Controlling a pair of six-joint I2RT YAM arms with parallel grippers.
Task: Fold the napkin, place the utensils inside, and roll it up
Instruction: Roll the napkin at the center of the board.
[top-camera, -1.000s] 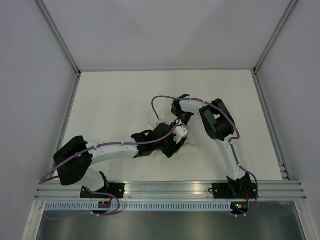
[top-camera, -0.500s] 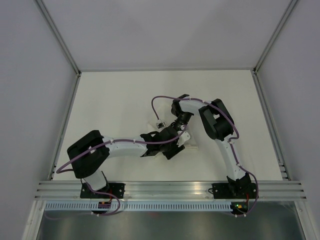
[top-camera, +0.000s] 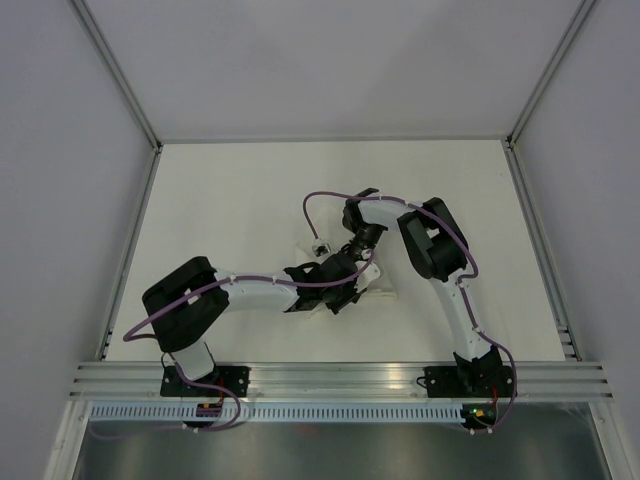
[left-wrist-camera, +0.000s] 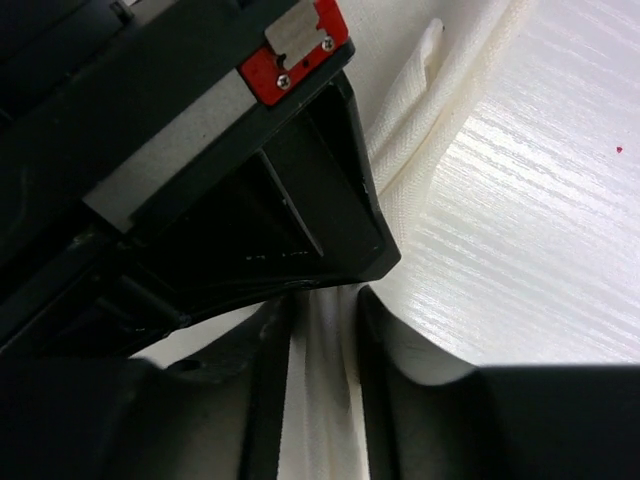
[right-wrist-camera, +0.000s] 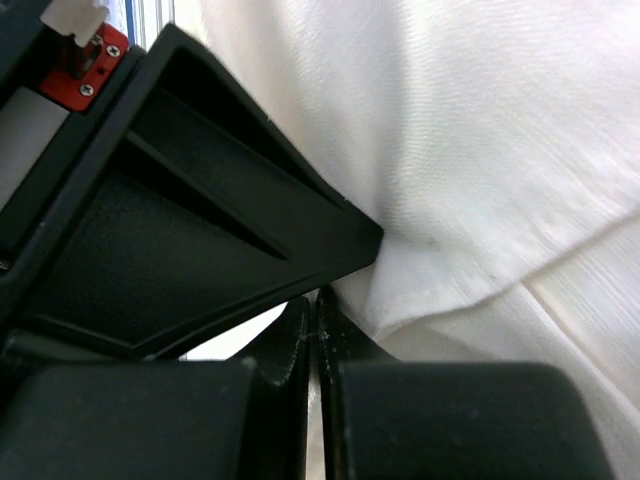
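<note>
Left wrist: napkin fold pinched in half-closed left gripper; right gripper fully closed against cloth

Soft, even overhead light with faint shadows; wrist views blur close up, the napkin glaring white

napkin: white woven cloth, matt | table: pale, grained, slight sheen
</note>
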